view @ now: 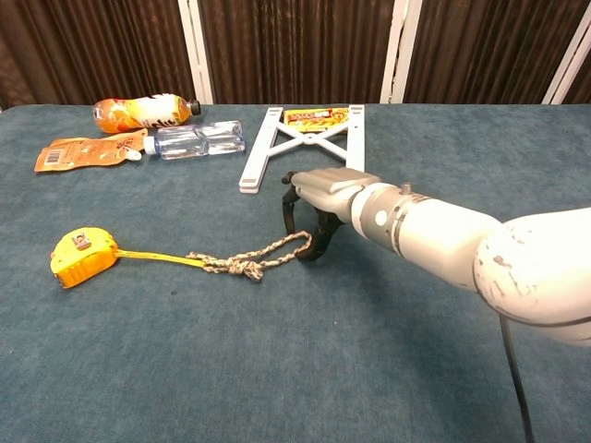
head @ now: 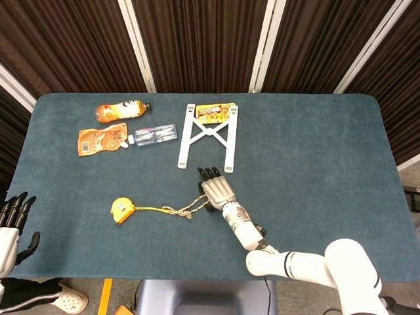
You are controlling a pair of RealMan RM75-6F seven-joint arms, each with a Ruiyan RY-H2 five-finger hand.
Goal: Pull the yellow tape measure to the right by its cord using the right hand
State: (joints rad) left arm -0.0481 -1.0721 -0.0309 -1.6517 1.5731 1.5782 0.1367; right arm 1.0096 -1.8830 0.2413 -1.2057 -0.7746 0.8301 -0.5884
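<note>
The yellow tape measure [head: 121, 210] [view: 83, 257] lies on the blue table at the left front. Its yellow tape leads right to a knotted rope cord [head: 189, 209] [view: 257, 258] that ends in a loop. My right hand [head: 216, 190] [view: 323, 196] is lowered over the loop's right end, fingers pointing forward and apart. Its fingertips [view: 290, 210] and thumb stand on either side of the loop end, and no grip on the cord shows. My left hand [head: 12, 220] hangs at the table's front left corner, fingers spread and holding nothing.
A white folding stand [head: 209, 135] [view: 295, 138] lies just behind my right hand, with a snack packet [head: 215, 112] at its far end. An orange bottle [head: 120, 109], an orange pouch [head: 100, 140] and a clear bottle [head: 153, 134] sit at the back left.
</note>
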